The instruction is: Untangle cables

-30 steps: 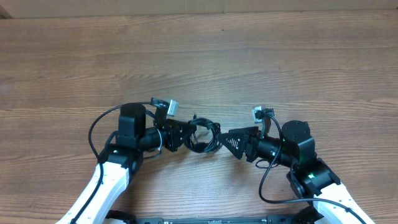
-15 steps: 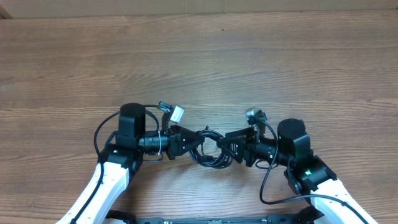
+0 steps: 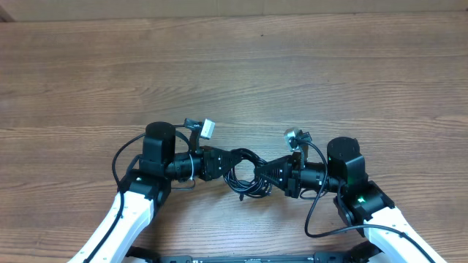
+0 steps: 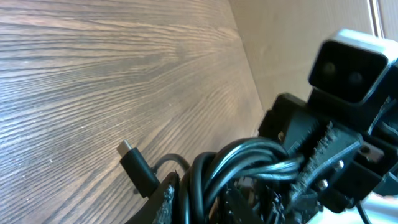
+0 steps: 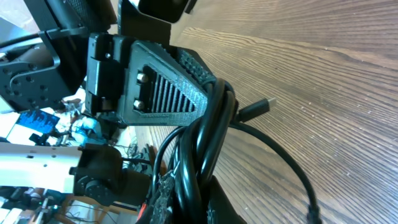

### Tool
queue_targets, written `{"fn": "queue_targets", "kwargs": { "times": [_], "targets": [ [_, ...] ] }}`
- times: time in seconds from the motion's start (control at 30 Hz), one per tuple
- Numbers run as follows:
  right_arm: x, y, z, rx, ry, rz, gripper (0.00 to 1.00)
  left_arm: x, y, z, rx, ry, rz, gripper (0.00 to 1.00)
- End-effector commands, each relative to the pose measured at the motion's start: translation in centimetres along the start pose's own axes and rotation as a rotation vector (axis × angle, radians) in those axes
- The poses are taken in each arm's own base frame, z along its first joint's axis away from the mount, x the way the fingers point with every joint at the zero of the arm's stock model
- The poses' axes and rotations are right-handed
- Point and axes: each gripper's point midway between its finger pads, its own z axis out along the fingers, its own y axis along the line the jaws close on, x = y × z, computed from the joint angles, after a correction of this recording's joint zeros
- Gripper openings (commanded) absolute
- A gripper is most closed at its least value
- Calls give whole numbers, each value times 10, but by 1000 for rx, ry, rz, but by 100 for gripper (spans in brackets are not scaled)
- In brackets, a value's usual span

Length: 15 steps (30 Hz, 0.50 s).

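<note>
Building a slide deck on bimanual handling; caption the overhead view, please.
Over a wooden table, the left claw and right claw both grip one bunched coil of black cables.

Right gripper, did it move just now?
Yes. The right gripper slid left over the wooden table, a bit nearer its front edge, into the cables.

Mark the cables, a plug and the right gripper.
cables (image 3: 247, 188), overhead view, on the bunched black loops.
plug (image 4: 138, 171), left wrist view, on its black body behind the silver tip.
right gripper (image 3: 263, 174), overhead view, between its fingertips at the bundle.
</note>
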Motion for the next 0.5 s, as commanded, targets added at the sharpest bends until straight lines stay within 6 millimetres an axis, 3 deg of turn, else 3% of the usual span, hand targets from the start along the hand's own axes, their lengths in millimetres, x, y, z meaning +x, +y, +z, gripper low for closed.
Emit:
{"fn": "queue_targets", "kwargs": {
  "times": [0.0,0.07,0.13,0.2,0.3,0.47],
  "targets": [
    [12,50,-7,-258,92,-56,4,-35,50,-14,-274,-207,-127,18],
    [13,55,-9,-292,102,-69,4,-37,58,-17,-313,-229,-154,15],
    [15,58,-10,-305,109,-70,4,-38,63,-19,-339,-245,-169,4],
    [15,58,-10,-309,111,-70,4,-38,62,-19,-333,-243,-169,4],
    [13,54,-9,-284,98,-68,4,-29,43,-11,-231,-168,-122,4],
    [1,32,-3,-151,31,-57,4,-3,-2,-4,23,1,131,4]
  ]
}}
